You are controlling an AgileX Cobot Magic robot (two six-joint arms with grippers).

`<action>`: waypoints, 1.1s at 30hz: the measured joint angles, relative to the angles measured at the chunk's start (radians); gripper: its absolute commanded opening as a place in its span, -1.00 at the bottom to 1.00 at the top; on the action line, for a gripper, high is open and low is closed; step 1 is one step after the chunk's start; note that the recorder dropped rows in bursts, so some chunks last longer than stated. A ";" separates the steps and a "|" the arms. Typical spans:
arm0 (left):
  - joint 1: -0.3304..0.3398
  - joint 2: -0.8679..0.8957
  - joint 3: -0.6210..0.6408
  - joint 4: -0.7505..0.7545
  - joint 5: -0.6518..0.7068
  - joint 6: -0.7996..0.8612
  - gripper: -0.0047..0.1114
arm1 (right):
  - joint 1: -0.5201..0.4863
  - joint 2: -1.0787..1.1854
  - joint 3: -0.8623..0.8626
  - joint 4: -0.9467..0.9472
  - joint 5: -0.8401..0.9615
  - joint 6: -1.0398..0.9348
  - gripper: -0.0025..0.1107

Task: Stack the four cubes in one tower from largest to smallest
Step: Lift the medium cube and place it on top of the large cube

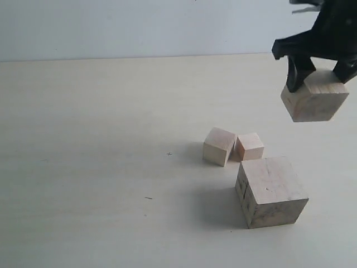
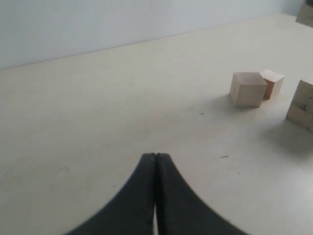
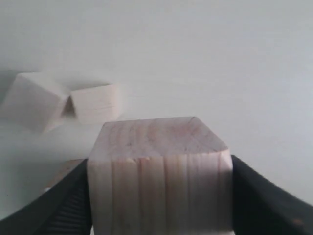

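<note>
Aloft, right end effector (image 1: pixel 318 77) pinched striped cube (image 1: pixel 315 101), clear of bench (image 1: pixel 100 167). Hung higher than big cube (image 1: pixel 271 192), beyond it and to its right in exterior view. Third cube (image 1: pixel 218 146) and smallest cube (image 1: pixel 250 146) touching, just beyond big cube. Left end effector (image 2: pixel 155 164) pressed together, empty, well apart from big cube; right arm nearer.

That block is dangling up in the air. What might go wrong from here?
1. The held cube looks tilted in the right hand. If it is set down that way on the largest cube, it may land on an edge and slide off.
2. The hand grips only its upper part, so it might slip out.
3. The third cube and smallest cube sit close to the largest cube, so a falling block could scatter them.
</note>
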 measured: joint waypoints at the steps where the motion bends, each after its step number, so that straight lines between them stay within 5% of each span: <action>1: 0.000 0.000 0.000 0.000 0.000 0.000 -0.92 | 0.000 -0.054 0.000 0.057 0.010 0.000 -0.96; 13: 0.000 0.000 0.000 0.000 0.000 0.000 -0.92 | 0.116 -0.327 0.115 0.161 0.024 0.086 -0.96; 23: 0.000 0.000 0.000 0.000 0.000 0.000 -0.92 | 0.236 -0.352 0.294 0.139 0.028 0.175 -0.96; 33: 0.000 0.000 0.000 0.000 0.000 0.000 -0.92 | 0.253 -0.314 0.330 0.066 0.028 0.199 -0.96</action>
